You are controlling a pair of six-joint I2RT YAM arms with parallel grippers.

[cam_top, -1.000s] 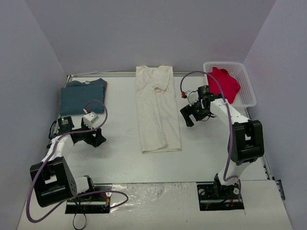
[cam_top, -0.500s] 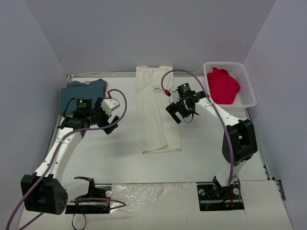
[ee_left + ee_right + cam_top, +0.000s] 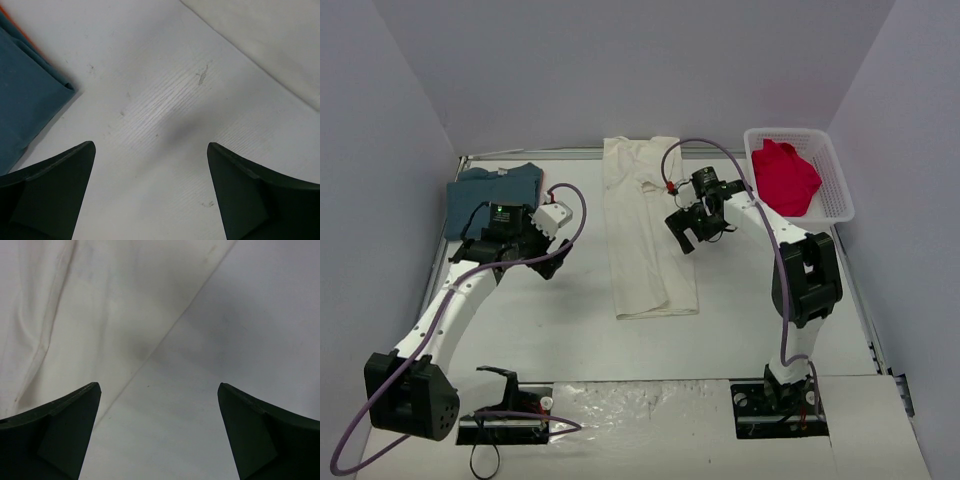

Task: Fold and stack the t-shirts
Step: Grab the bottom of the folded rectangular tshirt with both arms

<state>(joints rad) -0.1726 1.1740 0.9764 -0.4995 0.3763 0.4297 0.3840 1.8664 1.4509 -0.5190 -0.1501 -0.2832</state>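
The left gripper (image 3: 150, 148) hung with its dark fingers (image 3: 50, 190) spread wide and nothing between them, over bare bench (image 3: 570, 330) in the far-left quarter. The wrist view showed only scuffed white surface and a soft shadow in the gap. A corner of the teal shirt (image 3: 485, 195) lay just to the gripper's left, and the edge of the cream shirt (image 3: 645, 235) lay off to its right. The fingertips were well clear of the surface. The left arm reached out from the near edge towards the far-left corner.

The right gripper (image 3: 158, 386) was spread just as wide and held nothing. It stood over the right-hand border of the cream shirt, toward the far edge, with cloth under one finger and bare bench under the other. A faint shadow fell across the hem between them. The right arm stretched from the near edge across the right half of the bench.

The cream shirt lay flat in a long, narrow strip down the middle, running from the far edge toward the centre with a sleeve turned in at its far end. The teal shirt sat folded flat in the far-left corner. The red shirt (image 3: 785, 178) lay crumpled inside the basket (image 3: 840, 190) in the far-right corner, well apart from the other two.
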